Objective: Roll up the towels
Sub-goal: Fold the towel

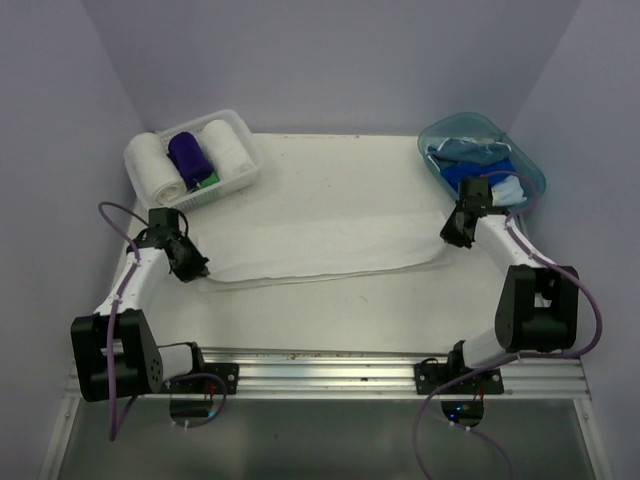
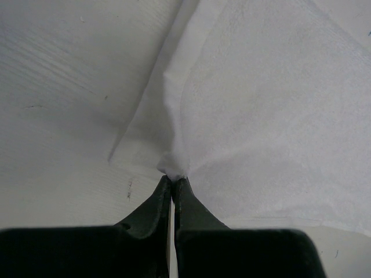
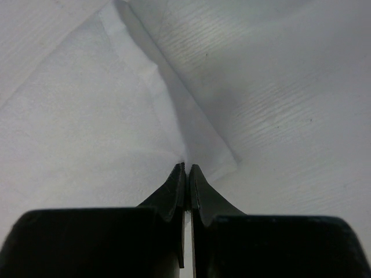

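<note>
left gripper (image 2: 173, 180) is clamped on the 9 o'clock end of the white towel (image 1: 320, 250), right gripper (image 3: 186, 168) on its 3 o'clock end; it lies flat on the desk (image 1: 350, 300), long axis 9 to 3.

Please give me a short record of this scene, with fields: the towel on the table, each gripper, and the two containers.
towel on table: flat white towel, spread out between the arms
left gripper: shut on its left end, cloth bunched at the tips
right gripper: shut on its right end
basket: back left, holds rolled towels, two white, one purple
tub: back right, holds loose blue towels
</note>
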Controlling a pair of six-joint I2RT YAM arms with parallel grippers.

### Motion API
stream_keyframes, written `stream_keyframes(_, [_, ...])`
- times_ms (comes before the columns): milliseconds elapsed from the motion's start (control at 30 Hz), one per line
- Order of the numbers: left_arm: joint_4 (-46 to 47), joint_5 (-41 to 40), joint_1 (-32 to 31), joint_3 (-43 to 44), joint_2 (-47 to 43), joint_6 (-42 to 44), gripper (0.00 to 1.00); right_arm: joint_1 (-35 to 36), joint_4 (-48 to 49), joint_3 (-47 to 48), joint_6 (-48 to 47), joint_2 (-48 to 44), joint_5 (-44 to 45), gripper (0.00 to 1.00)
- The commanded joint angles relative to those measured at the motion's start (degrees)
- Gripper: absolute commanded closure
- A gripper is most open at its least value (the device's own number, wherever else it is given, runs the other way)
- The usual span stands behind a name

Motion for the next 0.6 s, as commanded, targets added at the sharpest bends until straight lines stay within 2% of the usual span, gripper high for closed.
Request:
stream_keyframes(0, [2.67,-0.76,-0.17,-0.4,0.39,-0.94,1.0,-0.41,2.47,-0.26,-0.75,1.67,2.17,1.0])
stream_keyframes(567, [1.53,-2.07,-0.25,-1.02,-1.36,-2.26,1.0,-0.59,3.18,0.53,-0.31,2.73,2.26,1.0])
